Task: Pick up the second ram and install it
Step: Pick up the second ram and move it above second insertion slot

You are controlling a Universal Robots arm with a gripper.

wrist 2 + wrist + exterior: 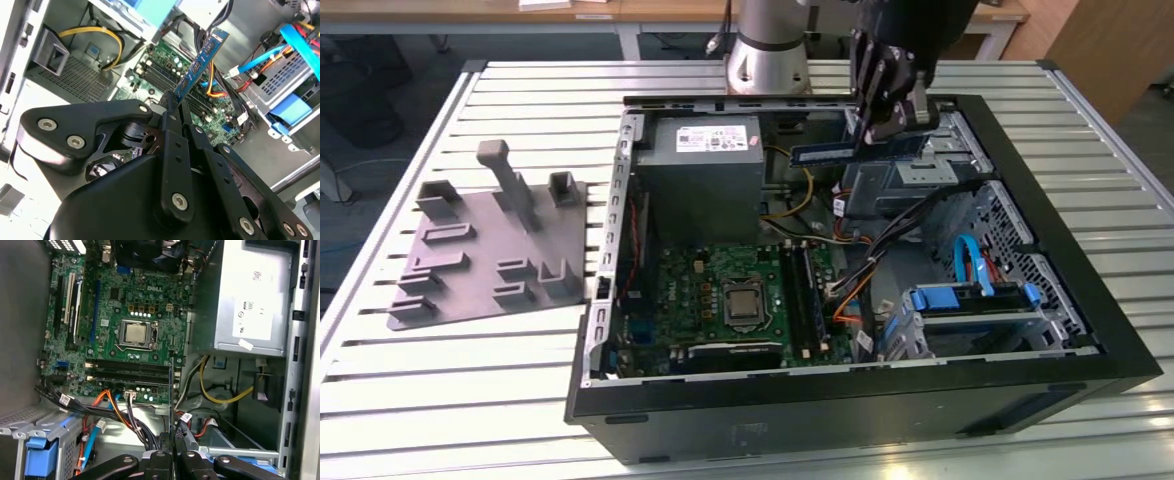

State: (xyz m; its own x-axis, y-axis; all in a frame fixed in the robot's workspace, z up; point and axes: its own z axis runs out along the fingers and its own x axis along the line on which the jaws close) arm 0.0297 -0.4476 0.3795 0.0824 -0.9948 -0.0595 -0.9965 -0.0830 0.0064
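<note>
The second ram (834, 151) is a narrow blue-green stick held level above the back of the open computer case. My gripper (890, 122) is shut on it near its middle. In the second wrist view the ram (201, 59) sticks out from between the black fingers (171, 112), over the green motherboard (165, 62). The first wrist view has the ram (172, 390) edge-on, rising from my gripper (172, 442), beside the long black memory slots (130, 371). On the motherboard (720, 300) those slots (803, 295) lie on the side towards the exterior view's right.
The grey power supply (700, 165) fills the case's back left. Cables (854, 280) and a drive cage with blue parts (974, 300) crowd its right side. A grey fixture plate with upright posts (487, 250) lies on the slatted table (454, 400) left of the case.
</note>
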